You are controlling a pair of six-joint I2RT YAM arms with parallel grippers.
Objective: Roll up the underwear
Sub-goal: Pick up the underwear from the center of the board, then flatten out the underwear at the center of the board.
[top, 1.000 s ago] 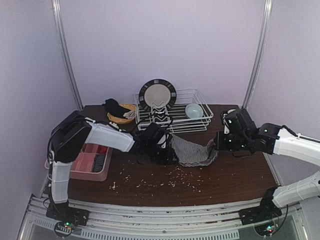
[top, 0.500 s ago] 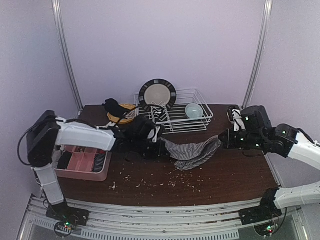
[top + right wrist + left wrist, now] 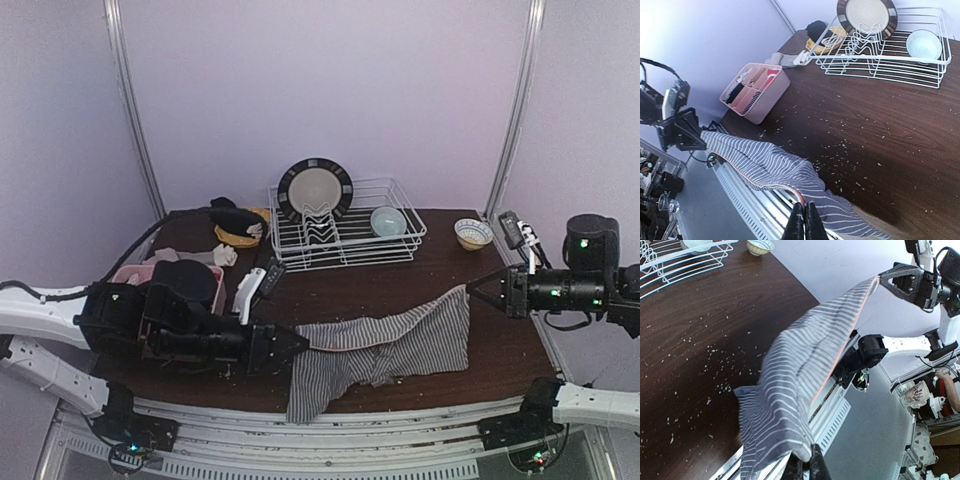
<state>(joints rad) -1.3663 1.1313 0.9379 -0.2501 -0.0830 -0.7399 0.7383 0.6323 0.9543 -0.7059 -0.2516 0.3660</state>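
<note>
The underwear [image 3: 390, 345] is grey with thin white stripes and an orange-edged waistband. It hangs stretched between both grippers, above the near part of the dark table [image 3: 400, 285], and one flap droops over the front edge. My left gripper [image 3: 303, 343] is shut on its left end. My right gripper [image 3: 470, 289] is shut on the waistband at the right end. In the left wrist view the underwear [image 3: 800, 365] runs from my left gripper [image 3: 806, 466] up to the right gripper [image 3: 888, 277]. The right wrist view shows the underwear [image 3: 775, 165] pinched in my right gripper [image 3: 804, 222].
A white wire dish rack [image 3: 345, 240] at the back holds a dark-rimmed plate [image 3: 315, 188] and a pale blue bowl [image 3: 388, 220]. A small bowl [image 3: 472, 233] sits back right. A yellow dish [image 3: 240, 235] is back left. A pink organiser [image 3: 754, 90] stands left. Crumbs dot the table.
Both arms have pulled back toward the near edge and apart. Both grippers have kept hold of the underwear, which went from a bunched strand mid-table to a stretched sheet.
</note>
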